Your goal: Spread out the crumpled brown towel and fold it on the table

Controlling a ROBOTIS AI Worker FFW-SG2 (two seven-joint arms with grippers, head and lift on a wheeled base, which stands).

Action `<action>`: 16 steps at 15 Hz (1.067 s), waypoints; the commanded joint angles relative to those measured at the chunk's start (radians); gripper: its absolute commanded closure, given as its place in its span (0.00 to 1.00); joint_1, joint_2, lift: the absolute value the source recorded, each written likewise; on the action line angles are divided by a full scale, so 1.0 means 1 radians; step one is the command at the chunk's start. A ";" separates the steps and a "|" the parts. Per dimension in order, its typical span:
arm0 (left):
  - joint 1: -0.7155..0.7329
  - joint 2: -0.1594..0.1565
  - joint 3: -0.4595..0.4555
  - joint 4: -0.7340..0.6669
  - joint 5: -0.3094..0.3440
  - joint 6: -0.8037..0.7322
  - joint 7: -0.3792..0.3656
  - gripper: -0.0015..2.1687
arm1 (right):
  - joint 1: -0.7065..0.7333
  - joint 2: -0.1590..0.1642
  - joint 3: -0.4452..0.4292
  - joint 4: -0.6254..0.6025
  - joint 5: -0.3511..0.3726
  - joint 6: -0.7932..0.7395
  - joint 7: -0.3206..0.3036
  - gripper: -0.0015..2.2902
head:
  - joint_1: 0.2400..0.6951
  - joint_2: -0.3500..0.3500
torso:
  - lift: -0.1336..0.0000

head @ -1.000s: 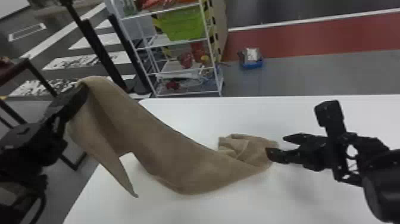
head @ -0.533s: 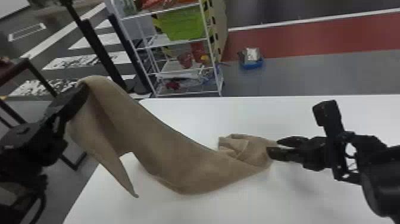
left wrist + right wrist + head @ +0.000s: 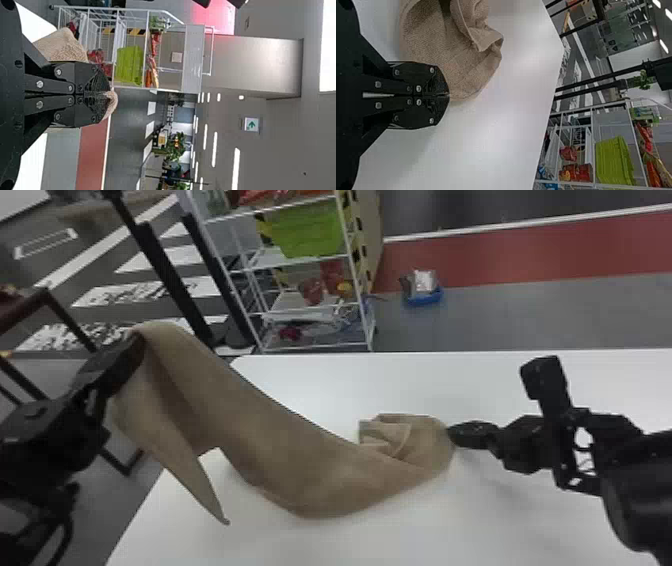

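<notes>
From where I stood, the left gripper (image 3: 134,342) pinched the nubbly brown towel (image 3: 280,440) aloft, one corner dangling pointed; the right gripper (image 3: 452,433), closed, nipped its rounded, rumpled end on the smooth table (image 3: 500,515).

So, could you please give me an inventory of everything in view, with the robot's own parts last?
Brown towel: one, brown, raised at its left end, bunched on the table at its right
Table: one, white, under the towel
Rack: one, white, beyond the table
Bin: one, green, on the rack
Packages: several, mostly red, on the rack
Tub: one, blue, on the floor
Exit sign: one, green and white, in the room behind
Left gripper: one, black, raised, shut on the towel
Right gripper: one, black, low over the table, shut at the towel's edge
</notes>
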 commanded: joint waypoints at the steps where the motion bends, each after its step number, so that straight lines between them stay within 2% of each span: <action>1: 0.000 -0.003 0.013 -0.001 0.003 0.000 -0.003 0.85 | 0.067 0.001 -0.067 -0.132 -0.022 0.018 0.029 0.66 | 1.00 1.00 | 0.07; 2: 0.000 -0.003 0.015 0.000 0.003 0.000 -0.003 0.85 | 0.091 0.001 -0.110 -0.195 -0.028 0.042 0.049 0.66 | 1.00 1.00 | 0.07; 5: -0.002 -0.003 0.024 -0.003 0.009 0.000 -0.004 0.85 | 0.156 -0.014 -0.239 -0.373 -0.125 0.113 0.075 0.66 | 0.99 1.00 | 0.07; 8: 0.000 -0.003 0.030 -0.003 0.051 0.025 -0.041 0.85 | 0.203 -0.018 -0.375 -0.508 -0.183 0.233 0.098 0.66 | 0.94 1.00 | 0.07; 10: -0.002 -0.003 0.055 -0.001 0.083 0.046 -0.072 0.85 | 0.228 -0.020 -0.473 -0.615 -0.230 0.417 0.075 0.66 | 0.94 1.00 | 0.07; 12: -0.009 -0.003 0.073 0.016 0.109 0.043 -0.113 0.85 | 0.283 -0.018 -0.562 -0.750 -0.284 0.472 0.018 0.66 | 0.96 1.00 | 0.07; 14: -0.023 -0.003 0.089 0.030 0.110 0.043 -0.119 0.85 | 0.324 -0.020 -0.656 -0.865 -0.336 0.487 -0.012 0.66 | 0.98 0.92 | 0.07; 16: -0.021 -0.003 0.095 0.033 0.120 0.046 -0.127 0.85 | 0.324 -0.023 -0.765 -0.920 -0.421 0.589 -0.011 0.66 | 0.97 0.87 | 0.07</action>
